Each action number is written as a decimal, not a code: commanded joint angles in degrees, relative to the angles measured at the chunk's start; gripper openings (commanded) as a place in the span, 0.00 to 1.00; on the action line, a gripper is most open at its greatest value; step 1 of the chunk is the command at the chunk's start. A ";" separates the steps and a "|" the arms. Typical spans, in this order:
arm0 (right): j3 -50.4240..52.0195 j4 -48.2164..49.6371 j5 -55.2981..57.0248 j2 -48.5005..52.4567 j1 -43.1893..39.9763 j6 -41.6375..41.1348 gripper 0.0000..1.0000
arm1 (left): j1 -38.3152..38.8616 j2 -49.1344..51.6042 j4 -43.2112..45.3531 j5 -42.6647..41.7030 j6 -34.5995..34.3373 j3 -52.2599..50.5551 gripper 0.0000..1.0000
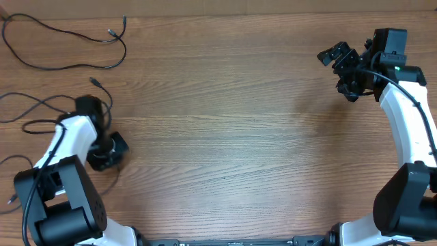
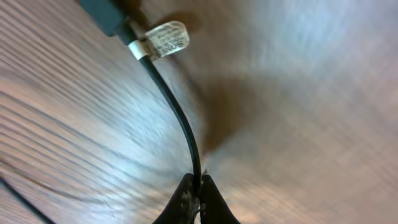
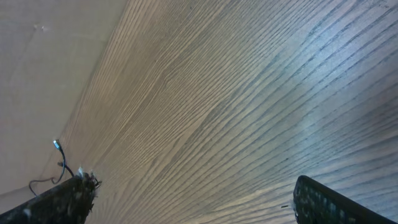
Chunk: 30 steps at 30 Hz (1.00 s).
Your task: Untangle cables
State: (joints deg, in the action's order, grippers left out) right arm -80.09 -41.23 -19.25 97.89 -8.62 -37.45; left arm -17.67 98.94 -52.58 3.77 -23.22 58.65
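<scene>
Table mid-brown, fine straight wood grain. Loose cables black. Cable black, with whitish translucent label bearing dark print. Left arm and right arm white with black joints. Left gripper black.

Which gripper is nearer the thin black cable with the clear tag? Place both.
Left. The left gripper is shut on the thin black cable; the right gripper hangs open across the wooden table.

Right gripper hanging over wood table, fingers sitting wide apart at frame bottom, gripping nothing. Thin dark cable lying far off at left, tip glinting blue.
</scene>
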 commanded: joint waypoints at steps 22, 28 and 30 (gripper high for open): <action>-0.66 0.17 0.37 -0.59 -0.17 0.46 1.00 | -24.33 -4.55 4.61 1.88 -8.94 3.80 0.16; -0.66 0.17 0.37 -0.59 -0.17 0.46 1.00 | -24.30 -4.57 0.31 0.85 -6.51 7.82 0.89; -0.66 0.17 0.35 -0.59 -0.17 0.46 1.00 | -24.30 -4.57 -1.16 -1.40 -6.25 9.11 0.84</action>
State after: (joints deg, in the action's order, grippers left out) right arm -80.09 -41.23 -19.25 97.89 -8.62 -37.43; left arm -41.89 95.13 -52.49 4.51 -31.03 64.31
